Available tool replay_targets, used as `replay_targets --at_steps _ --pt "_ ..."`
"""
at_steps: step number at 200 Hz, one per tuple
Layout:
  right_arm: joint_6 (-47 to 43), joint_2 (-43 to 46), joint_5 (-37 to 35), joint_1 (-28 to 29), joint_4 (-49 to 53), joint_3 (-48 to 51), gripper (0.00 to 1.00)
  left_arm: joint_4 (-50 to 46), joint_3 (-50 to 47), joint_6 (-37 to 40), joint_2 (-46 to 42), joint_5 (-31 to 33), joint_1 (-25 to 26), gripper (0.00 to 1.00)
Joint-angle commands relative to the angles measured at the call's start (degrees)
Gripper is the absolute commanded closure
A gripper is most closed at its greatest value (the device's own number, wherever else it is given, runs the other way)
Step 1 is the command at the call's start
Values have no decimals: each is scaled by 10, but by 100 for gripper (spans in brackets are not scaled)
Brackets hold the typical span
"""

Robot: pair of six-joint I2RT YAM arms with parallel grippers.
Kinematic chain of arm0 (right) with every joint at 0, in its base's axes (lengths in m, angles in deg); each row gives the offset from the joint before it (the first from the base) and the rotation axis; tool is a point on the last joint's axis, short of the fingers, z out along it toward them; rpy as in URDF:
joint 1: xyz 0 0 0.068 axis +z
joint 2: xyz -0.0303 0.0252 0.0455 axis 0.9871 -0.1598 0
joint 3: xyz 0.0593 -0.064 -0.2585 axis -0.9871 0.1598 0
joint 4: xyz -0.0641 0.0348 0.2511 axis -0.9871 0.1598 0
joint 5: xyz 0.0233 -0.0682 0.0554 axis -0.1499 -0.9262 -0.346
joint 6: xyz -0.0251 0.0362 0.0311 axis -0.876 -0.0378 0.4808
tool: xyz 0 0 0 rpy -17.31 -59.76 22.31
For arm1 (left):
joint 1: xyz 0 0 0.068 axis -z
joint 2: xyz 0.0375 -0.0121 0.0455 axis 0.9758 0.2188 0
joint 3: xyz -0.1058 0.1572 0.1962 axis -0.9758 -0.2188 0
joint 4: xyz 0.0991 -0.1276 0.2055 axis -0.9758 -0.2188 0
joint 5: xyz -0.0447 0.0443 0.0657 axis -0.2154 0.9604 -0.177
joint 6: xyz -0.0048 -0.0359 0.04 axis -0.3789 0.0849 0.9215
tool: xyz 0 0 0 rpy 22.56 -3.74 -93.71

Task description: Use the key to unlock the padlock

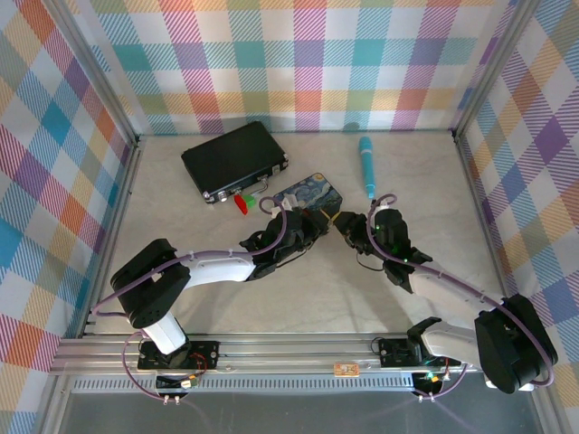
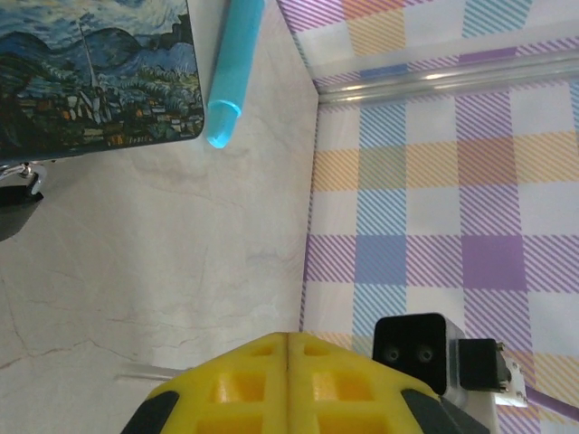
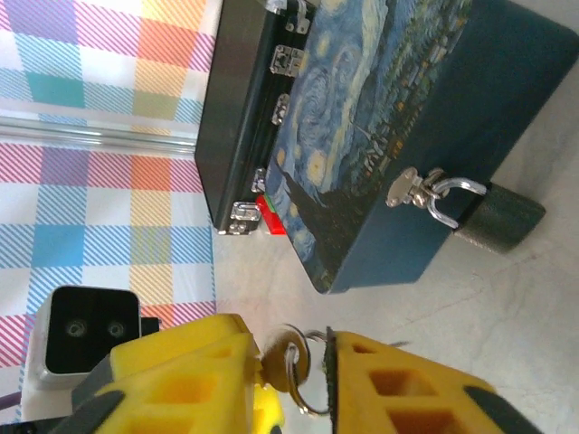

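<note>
The dark-grey padlock hangs by its silvery shackle from the hasp on the blue starry-night tin. The key, with a wire ring through its head, stands between the parted yellow fingers of my right gripper, its head against the left finger. A yellow fingertip of the other arm meets the key's lower end. My left gripper is shut, its pads pressed together. In the top view the left gripper and right gripper meet tip to tip in front of the tin, hiding the padlock there.
A black case with silver latches lies behind the tin at the back left, with red and green bits beside it. A teal pen lies to the tin's right. Plaid walls close three sides.
</note>
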Motion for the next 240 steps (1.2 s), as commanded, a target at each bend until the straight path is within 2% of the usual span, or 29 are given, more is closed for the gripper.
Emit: replay_targets --at_steps 1,16,38,62,81,113,160,189,209,240 --pt "-85 31 27 -7 80 -38 53 25 -8 48 -6 -56 -29 100" --pt "-132 48 60 -32 121 -50 47 7 -3 83 -15 -102 -54 100" --pt "-181 57 142 -91 128 -52 45 -51 10 148 -40 -153 -82 100" --pt "-238 45 273 -141 100 -51 45 -125 36 233 -67 -219 -110 100" --pt "-287 32 358 -151 83 -64 47 -172 62 297 -76 -296 -131 100" --pt "-347 22 434 -151 79 -83 49 -232 97 374 -80 -407 -155 100" --pt "-370 31 470 -150 48 -86 50 -335 146 474 -85 -499 -164 100" --pt "-370 20 478 -142 34 -90 52 -369 168 505 -83 -542 -163 100" --pt "-370 7 480 -123 28 -96 54 -365 168 507 -85 -556 -164 100" --pt "-365 -15 485 -100 8 -93 58 -360 164 506 -91 -544 -163 100"
